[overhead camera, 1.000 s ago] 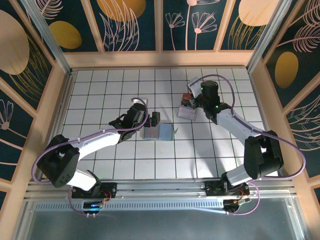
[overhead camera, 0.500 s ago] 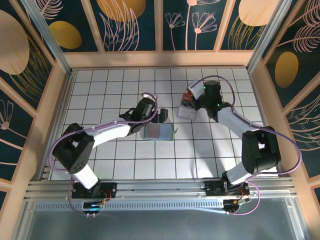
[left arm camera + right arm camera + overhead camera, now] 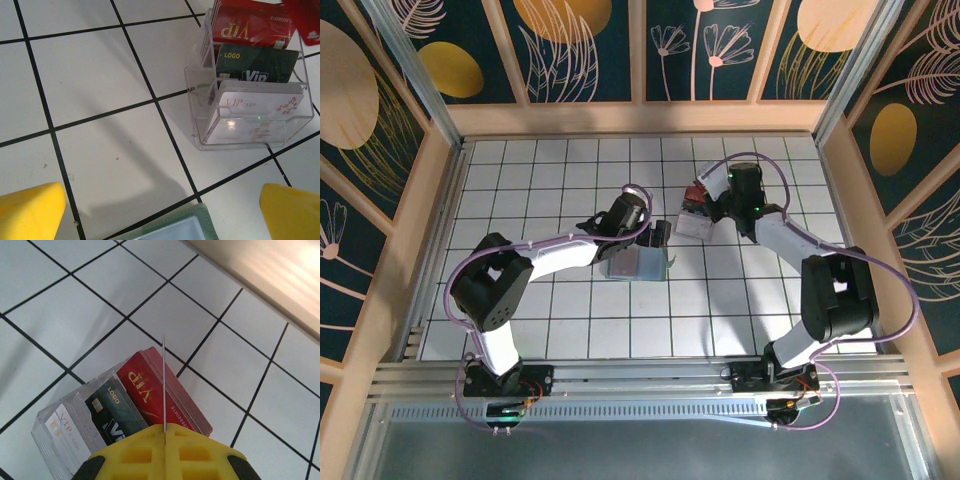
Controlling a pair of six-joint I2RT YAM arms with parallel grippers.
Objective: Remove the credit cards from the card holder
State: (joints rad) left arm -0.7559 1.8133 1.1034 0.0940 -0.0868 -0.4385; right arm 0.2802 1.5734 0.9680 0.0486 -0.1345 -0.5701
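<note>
the left pincer [image 3: 656, 238] is standing wide open, with the wallet [image 3: 635, 264] lying just beneath it. the right pincer [image 3: 164, 432] is pinching a dark red card [image 3: 305, 22] edge-on, hovering above the clear box [image 3: 207, 137] of cards.

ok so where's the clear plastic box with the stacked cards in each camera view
top external: the clear plastic box of stacked cards sits just right of centre on the tiled table, at the right arm's tip.
left wrist: upper right, with its white front row nearest the camera.
right wrist: lower left of centre, seen from its red end.
shared landmark: the red vip cards in its back row.
</note>
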